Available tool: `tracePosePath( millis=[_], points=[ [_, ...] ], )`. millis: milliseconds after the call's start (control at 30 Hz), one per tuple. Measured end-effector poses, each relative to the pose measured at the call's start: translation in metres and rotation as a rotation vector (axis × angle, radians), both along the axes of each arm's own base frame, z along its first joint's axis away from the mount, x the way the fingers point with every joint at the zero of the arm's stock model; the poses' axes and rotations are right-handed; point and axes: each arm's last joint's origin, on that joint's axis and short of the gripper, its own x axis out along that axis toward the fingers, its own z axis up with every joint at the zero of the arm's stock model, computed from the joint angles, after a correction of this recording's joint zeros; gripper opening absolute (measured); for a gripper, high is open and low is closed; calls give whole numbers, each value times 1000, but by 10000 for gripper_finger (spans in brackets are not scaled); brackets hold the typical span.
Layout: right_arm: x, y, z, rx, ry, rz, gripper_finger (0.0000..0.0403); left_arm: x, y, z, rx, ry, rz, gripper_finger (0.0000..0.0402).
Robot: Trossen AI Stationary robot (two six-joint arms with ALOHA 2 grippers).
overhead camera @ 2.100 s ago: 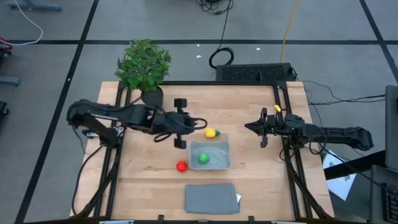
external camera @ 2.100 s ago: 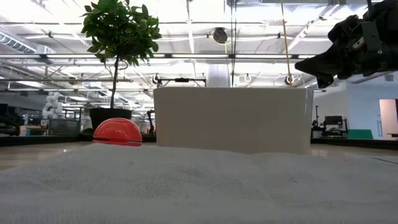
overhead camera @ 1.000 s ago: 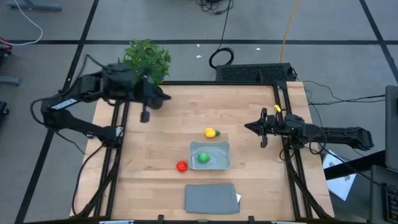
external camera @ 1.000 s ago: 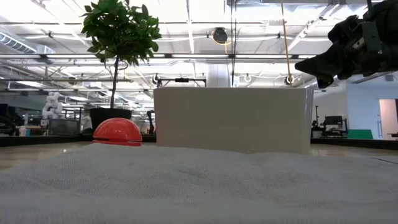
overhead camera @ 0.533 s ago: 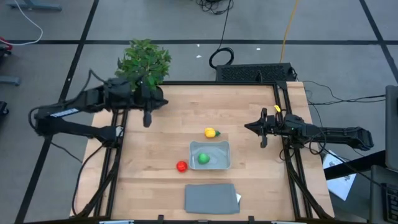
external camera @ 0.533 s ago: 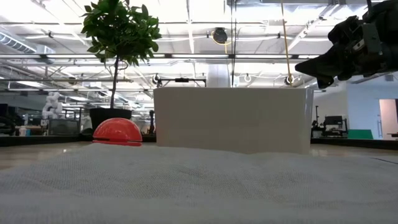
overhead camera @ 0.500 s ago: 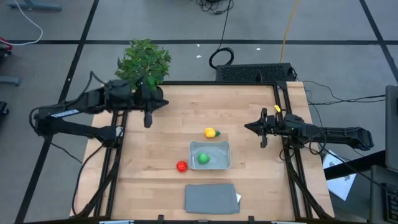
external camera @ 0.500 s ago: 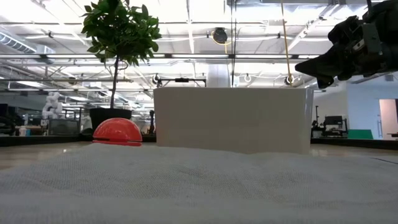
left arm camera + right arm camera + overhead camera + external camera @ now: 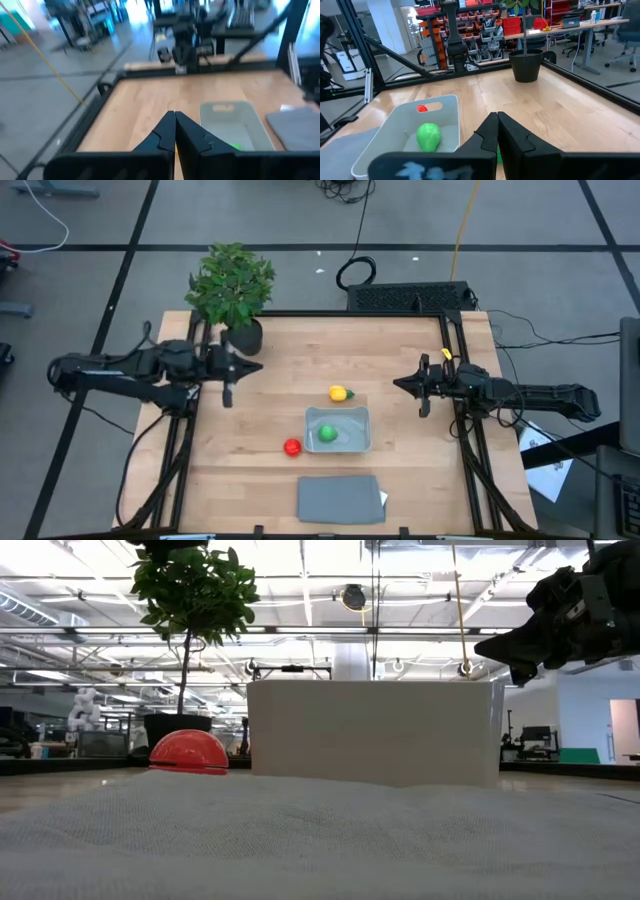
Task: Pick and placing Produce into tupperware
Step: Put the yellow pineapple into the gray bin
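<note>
Green ball point(image 9: 327, 434) inside rounded opaque grey tupperware point(image 9: 338, 416)

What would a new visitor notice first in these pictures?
Probably the bright produce at the table's middle: a green ball lying inside the opaque grey tupperware, a red ball just outside its left wall, and a yellow piece behind it. The leafy potted plant stands at the far left corner.

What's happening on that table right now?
Both end effectors shut, empty: left, right. Green ball in tub; yellow piece, red ball outside. Nothing blocking.
</note>
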Motion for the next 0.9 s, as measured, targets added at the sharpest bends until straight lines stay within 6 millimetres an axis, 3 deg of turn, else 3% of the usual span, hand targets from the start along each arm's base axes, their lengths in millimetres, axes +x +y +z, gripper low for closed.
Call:
tracePosePath(
  millis=[167, 300, 700, 900],
  points=[
    [0, 0, 0, 0, 0, 0, 0, -20, 1, -19, -23, -142, 7, 5],
    [0, 0, 1, -1, -8, 0, 0, -27, 2, -37, -91, -148, 51, 4],
    [0, 0, 1, 6, -7, 0, 0, -20, -2, -101, -79, -141, 100, 2],
    [0, 0, 0, 11, -6, 0, 0, -20, -4, -115, -65, -160, 82, 11]
  ],
)
